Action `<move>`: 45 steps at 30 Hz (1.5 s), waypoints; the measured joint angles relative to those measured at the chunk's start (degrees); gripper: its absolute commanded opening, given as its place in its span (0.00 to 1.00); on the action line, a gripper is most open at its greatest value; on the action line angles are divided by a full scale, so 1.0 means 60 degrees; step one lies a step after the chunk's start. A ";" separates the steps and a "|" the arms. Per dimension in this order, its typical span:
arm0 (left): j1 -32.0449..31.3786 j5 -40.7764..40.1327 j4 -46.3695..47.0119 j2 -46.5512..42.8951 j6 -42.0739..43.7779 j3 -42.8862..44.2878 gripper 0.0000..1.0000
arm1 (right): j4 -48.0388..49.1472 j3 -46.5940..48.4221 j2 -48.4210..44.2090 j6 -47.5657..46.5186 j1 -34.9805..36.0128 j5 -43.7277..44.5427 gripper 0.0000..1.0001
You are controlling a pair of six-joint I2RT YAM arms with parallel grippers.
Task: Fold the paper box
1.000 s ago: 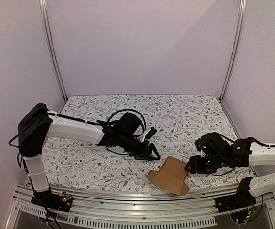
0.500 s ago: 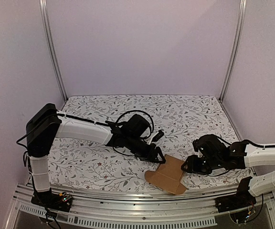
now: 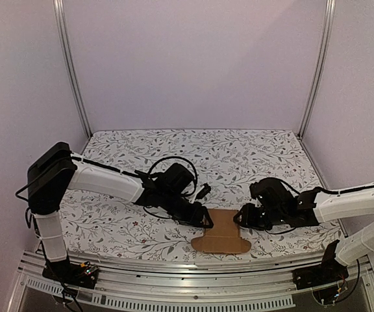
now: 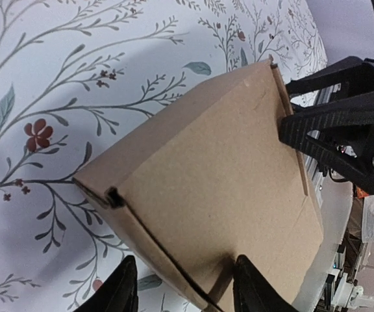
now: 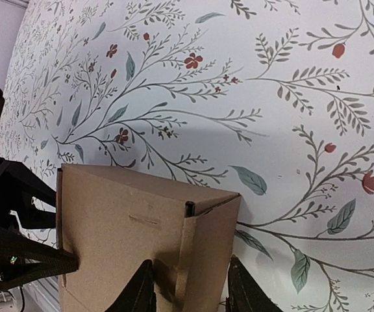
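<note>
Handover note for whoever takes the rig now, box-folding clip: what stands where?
Left pincer: open, straddling the box's left end.
Right pincer: straddling its right end; grip unclear.
Box: on the table near the front edge, between the arms.
Done: sheet already folded into a hollow shape.
To do: tuck flaps, close; tucked state not visible.

surface: floral tablecloth [image 3: 239, 156] | surround: plain lilac walls [image 3: 193, 65] | frame: metal posts [image 3: 70, 71], near-edge rail [image 3: 141, 286]
</note>
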 measured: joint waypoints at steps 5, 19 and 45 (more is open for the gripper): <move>0.0321 0.0146 0.0772 -0.0470 -0.0342 -0.0925 0.47 | 0.0433 0.0510 0.0776 -0.0248 0.0015 0.0018 0.36; 0.1417 0.0521 0.3231 -0.1435 -0.1552 -0.3351 0.71 | 0.1279 0.1133 0.1818 -0.0925 0.0036 0.0022 0.31; 0.1778 0.2980 1.1107 0.1126 -0.4929 -0.4411 0.99 | 0.2830 -0.0382 0.1005 -0.0914 0.0036 -0.0153 0.24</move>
